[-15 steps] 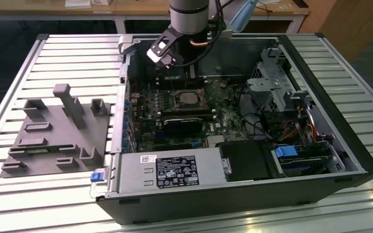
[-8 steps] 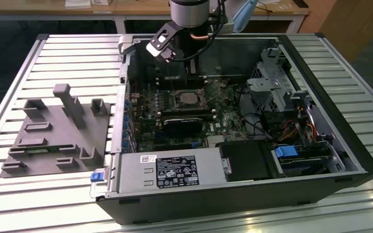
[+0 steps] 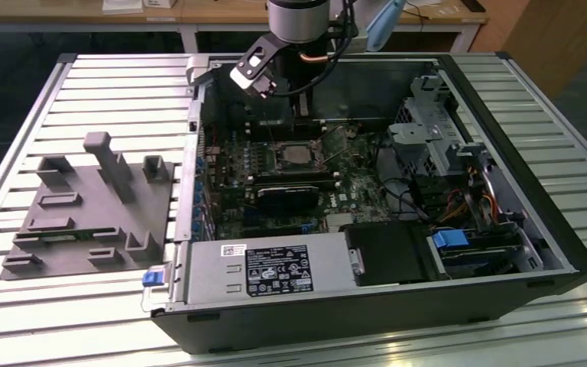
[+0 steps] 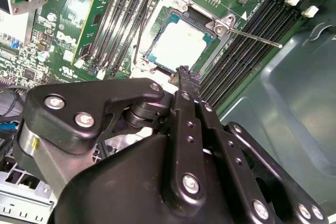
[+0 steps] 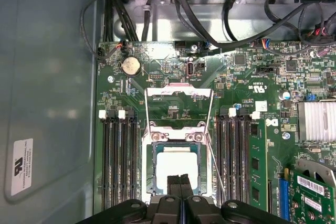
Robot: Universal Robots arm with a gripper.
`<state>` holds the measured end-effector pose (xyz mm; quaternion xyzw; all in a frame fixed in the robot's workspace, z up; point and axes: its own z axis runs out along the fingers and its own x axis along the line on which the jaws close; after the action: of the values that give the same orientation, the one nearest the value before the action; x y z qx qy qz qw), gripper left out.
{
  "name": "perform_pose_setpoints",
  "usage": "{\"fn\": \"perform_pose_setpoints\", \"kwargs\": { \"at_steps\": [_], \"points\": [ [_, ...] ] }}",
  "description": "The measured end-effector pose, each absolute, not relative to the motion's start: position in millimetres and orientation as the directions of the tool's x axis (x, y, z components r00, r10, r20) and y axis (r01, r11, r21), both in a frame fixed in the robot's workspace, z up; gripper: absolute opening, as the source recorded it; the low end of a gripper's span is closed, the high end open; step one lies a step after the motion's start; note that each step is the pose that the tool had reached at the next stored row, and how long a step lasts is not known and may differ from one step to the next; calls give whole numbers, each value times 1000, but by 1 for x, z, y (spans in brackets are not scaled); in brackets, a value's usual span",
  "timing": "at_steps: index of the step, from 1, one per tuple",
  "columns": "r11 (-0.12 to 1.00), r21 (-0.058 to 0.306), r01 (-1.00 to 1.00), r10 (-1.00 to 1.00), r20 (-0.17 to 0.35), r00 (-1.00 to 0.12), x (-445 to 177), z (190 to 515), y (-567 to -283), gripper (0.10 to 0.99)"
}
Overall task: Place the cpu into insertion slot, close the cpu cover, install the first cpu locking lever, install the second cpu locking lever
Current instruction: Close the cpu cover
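Exterior view: the gripper [image 3: 299,115] hangs inside the computer case [image 3: 538,252] on the bench [image 3: 100,84], just above the insertion slot [image 3: 271,158].

First wrist view: the cpu [image 5: 176,167] lies seated in the slot [image 5: 149,177]. The cpu cover [image 5: 178,94] is swung open beyond the slot. The gripper [image 5: 180,182] is narrow, fingers together and empty.

Second wrist view: a locking lever [image 4: 257,38] juts free from the slot's corner.

Cpu [image 5: 176,162] in insertion slot [image 5: 151,168]
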<state>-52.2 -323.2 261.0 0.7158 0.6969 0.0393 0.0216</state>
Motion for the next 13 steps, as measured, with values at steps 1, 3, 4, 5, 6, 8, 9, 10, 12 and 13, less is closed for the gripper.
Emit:
{"fn": "perform_pose_setpoints", "kwargs": {
  "at_steps": [1,3,4,5,6,8,9,10,12,13],
  "points": [
    [-28,86,996,999,26,26,-52,261,-323,102],
    [-28,86,996,999,26,26,-52,261,-323,102],
    [-28,86,996,999,26,26,-52,261,-323,102],
    [-28,86,996,999,26,26,-52,261,-323,102],
    [-28,86,996,999,26,26,-52,261,-323,102],
    [-28,86,996,999,26,26,-52,261,-323,102],
    [-28,86,996,999,26,26,-52,261,-323,102],
    [-28,86,996,999,26,26,-52,261,-323,102],
    [-28,86,996,999,26,26,-50,261,-323,102],
    [-28,86,996,999,26,26,-49,261,-323,102]
  ]
}}
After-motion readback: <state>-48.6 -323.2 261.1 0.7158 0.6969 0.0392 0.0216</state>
